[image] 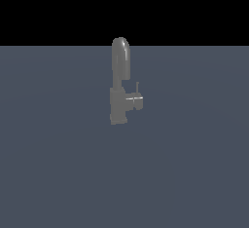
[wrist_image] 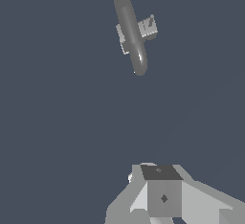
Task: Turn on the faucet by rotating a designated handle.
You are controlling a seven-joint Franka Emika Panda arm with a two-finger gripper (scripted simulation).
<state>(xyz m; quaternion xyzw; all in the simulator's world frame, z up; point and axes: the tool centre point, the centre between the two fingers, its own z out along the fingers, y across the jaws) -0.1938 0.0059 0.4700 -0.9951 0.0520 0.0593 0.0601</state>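
Note:
The dull grey faucet (image: 119,81) stands upright on the flat grey floor, its arched spout rising above a blocky base. Its handle (image: 134,100) is a short stub sticking out toward the exterior view's right, with a thin lever pin standing up at its end. In the wrist view I look down on the faucet (wrist_image: 130,31), and the handle (wrist_image: 147,27) juts out beside the spout. My gripper (wrist_image: 162,182) shows only in the wrist view, well apart from the faucet. Its fingers read as one block with no gap and hold nothing. The arm is out of the exterior view.
A plain grey floor (image: 194,173) stretches all around the faucet. No other object shows in either view.

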